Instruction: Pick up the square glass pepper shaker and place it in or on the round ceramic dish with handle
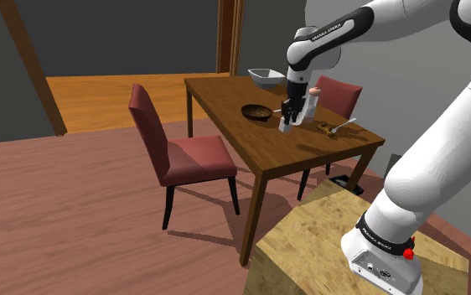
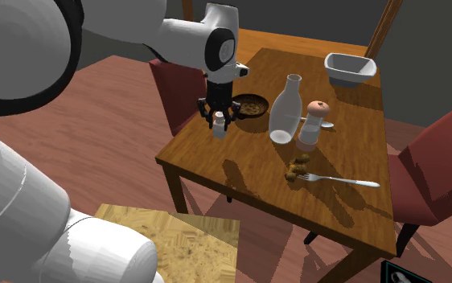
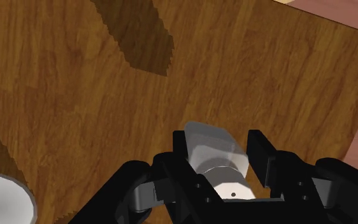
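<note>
A small square clear shaker with a white cap sits clasped between my black fingers, cap toward the hand. My gripper is shut on it, pointing straight down at or just above the wooden table. The shaker hangs right beside the round dark dish, on the side nearer the table's edge. In the shoulder view the gripper and shaker stand to the right of that dish.
A tall clear bottle, a grinder with a reddish top, a fork and small food lumps crowd the table's middle. A white rectangular bowl sits at the far end. Red chairs flank the table.
</note>
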